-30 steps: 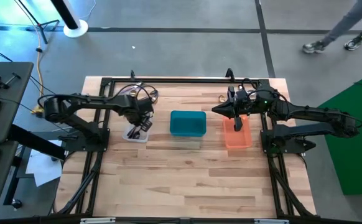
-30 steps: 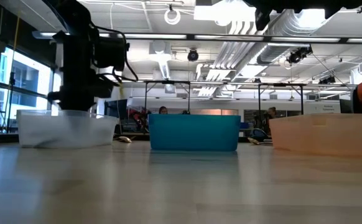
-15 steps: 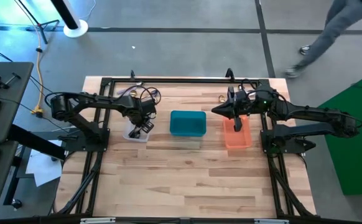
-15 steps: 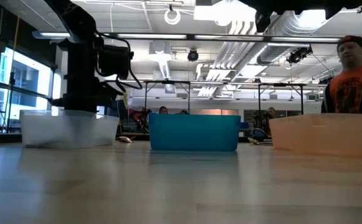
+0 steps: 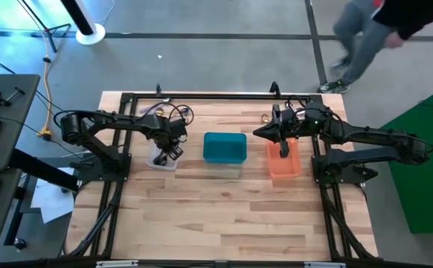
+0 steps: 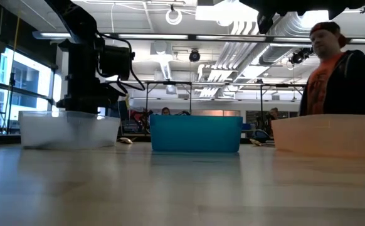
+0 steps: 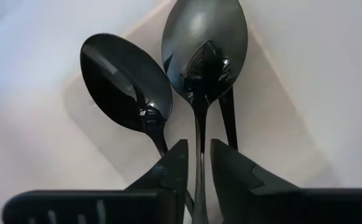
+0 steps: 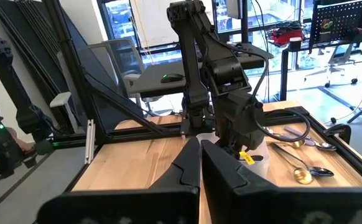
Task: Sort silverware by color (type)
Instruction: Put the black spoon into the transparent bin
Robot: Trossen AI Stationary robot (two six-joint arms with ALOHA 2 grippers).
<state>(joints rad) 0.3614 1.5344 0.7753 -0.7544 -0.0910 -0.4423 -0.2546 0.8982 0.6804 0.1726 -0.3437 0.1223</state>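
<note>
Three bins sit in a row across my table: the clear bin (image 5: 162, 158) on the left, the teal bin (image 5: 225, 147) in the middle, the orange bin (image 5: 283, 160) on the right. My left gripper (image 7: 197, 163) points down into the clear bin, its fingers (image 7: 171, 168) slightly parted with the thin handle of a dark spoon (image 7: 204, 48) running up between them; I cannot tell whether the pads are pinching that handle or standing just clear of it. A second dark spoon (image 7: 126, 81) lies just beside the first on the bin's pale floor, bowl up, and a third dark handle shows behind the first spoon. My right gripper (image 8: 200, 163) hangs above the orange bin with its fingers pressed together and nothing between them. Further back, near the far edge of the table, I see more silverware (image 8: 302, 155) lying loose on the wood, silver and gold-toned pieces close together. Beyond the table a person (image 6: 340, 78) stands behind the orange bin in the low view
</note>
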